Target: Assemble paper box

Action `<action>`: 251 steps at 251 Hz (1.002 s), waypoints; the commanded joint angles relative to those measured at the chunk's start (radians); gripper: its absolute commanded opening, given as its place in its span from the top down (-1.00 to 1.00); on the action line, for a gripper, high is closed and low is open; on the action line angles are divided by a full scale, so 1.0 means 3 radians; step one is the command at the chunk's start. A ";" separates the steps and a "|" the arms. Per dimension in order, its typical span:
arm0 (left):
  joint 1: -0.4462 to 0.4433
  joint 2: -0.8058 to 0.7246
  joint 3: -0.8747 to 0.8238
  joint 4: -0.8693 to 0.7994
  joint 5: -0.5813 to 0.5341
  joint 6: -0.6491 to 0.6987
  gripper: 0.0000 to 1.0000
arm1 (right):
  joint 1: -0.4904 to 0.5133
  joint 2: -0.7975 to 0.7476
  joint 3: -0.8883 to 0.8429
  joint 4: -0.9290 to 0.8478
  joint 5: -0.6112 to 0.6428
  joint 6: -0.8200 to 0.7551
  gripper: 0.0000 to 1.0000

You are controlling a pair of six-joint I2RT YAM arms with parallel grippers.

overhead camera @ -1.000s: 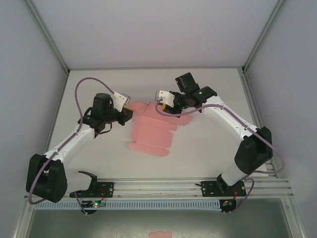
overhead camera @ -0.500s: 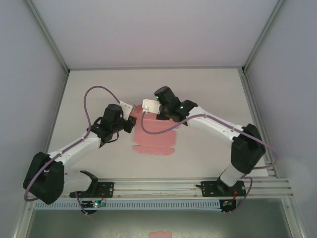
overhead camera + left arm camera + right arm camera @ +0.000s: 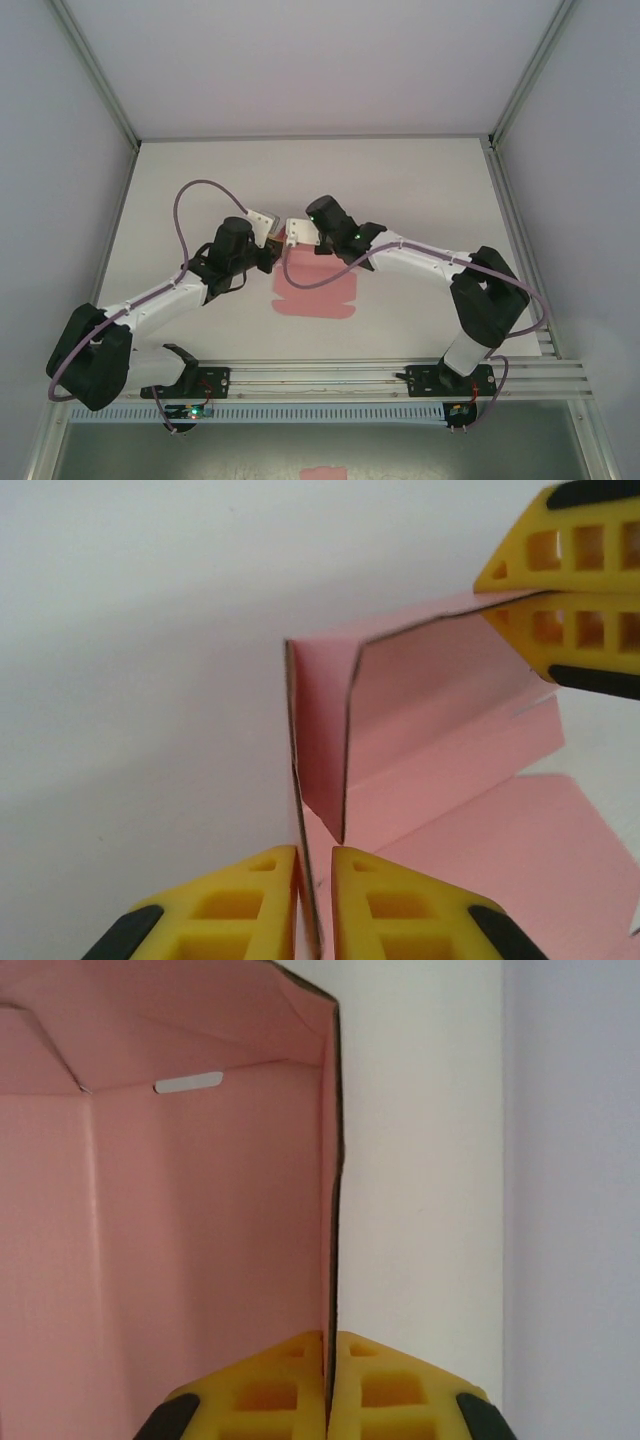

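Note:
The paper box is a pink creased card sheet lying mid-table, its far end folded up into walls. My left gripper is shut on a standing side flap, whose thin edge runs between the yellow fingers in the left wrist view. My right gripper sits just to its right, shut on another raised wall of the paper box; that edge is pinched at my right gripper. The right gripper's fingers also show holding the top edge of the folded wall.
The white table has walls on three sides. An aluminium rail with both arm bases runs along the near edge. A small pink patch lies below the rail. A small slot is cut in the card.
Both grippers have moved toward each other and nearer the arm bases. The card's far flaps have been folded upward, so the flat pink part looks shorter.

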 commanded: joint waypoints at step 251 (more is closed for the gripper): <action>-0.0187 0.0542 -0.0445 0.1242 -0.0393 -0.0172 0.87 | 0.0347 0.0266 -0.1509 0.2621 0.0612 -0.1055 1.00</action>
